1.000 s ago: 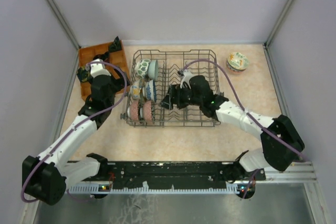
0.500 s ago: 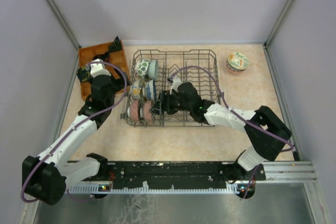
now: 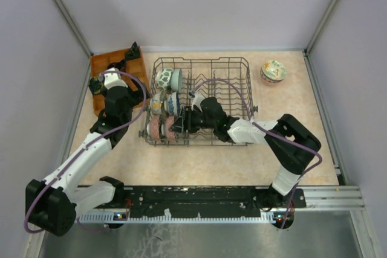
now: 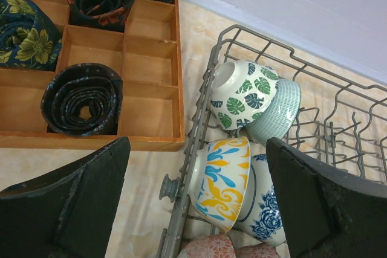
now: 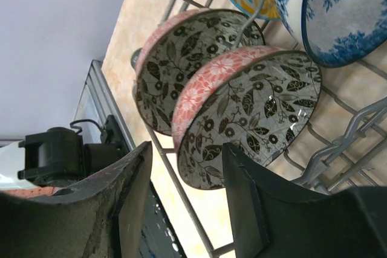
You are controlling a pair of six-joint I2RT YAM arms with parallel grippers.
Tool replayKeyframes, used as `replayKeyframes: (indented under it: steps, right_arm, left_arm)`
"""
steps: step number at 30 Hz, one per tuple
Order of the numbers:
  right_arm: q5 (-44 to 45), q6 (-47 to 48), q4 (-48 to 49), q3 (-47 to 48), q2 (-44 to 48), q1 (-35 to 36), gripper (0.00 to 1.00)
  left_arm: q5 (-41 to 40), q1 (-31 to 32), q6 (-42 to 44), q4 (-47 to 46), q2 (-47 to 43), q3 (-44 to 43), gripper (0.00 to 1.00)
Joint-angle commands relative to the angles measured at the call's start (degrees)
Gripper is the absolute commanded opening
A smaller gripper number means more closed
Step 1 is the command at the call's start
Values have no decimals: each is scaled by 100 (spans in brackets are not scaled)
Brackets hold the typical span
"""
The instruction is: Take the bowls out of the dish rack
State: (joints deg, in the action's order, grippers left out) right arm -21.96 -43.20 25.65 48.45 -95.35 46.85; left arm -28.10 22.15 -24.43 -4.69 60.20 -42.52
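The dish rack stands mid-table with several bowls on edge at its left side: a green-leaf bowl, a yellow-and-blue bowl, a blue-flower bowl and two pink bowls. My right gripper is open inside the rack, and its fingers straddle the lower rim of the nearer pink bowl. My left gripper is wide open above the compartment tray, with the yellow-and-blue bowl showing between its fingers. A stack of bowls sits on the table at the back right.
An orange-brown compartment tray with rolled dark fabrics lies just left of the rack. Grey enclosure walls stand on three sides. A black rail runs along the near edge.
My right gripper has moved left across the rack, from its middle to the pink bowls. The left arm has not moved.
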Motion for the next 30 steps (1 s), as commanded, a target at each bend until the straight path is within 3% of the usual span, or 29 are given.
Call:
replayKeyframes:
  steps: [1, 14, 30]
  right_arm:
    - [-238, -151, 536, 223, -207, 74, 50]
    - [-468, -418, 1023, 227, -568, 83, 35]
    - [-450, -452, 1454, 50, -388, 83, 0]
  left_arm:
    - [-81, 28, 22, -84, -45, -52, 99]
    - [-60, 27, 47, -112, 9, -88, 99]
    - [-116, 38, 56, -116, -39, -54, 99]
